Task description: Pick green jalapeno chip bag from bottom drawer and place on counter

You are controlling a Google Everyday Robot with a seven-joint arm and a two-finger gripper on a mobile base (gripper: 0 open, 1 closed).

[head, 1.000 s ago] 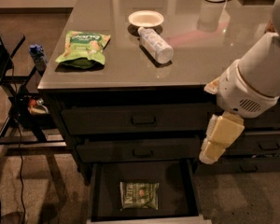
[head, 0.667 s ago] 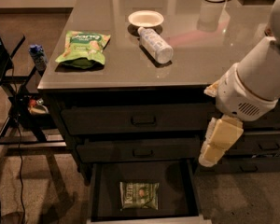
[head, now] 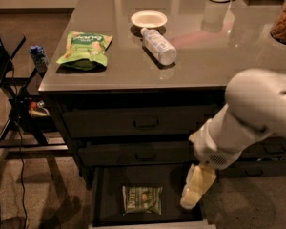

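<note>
The green jalapeno chip bag (head: 142,199) lay flat on the floor of the open bottom drawer (head: 105,194), left of and slightly below the gripper (head: 189,202), which hung empty at the drawer's right edge, pointing down.
</note>
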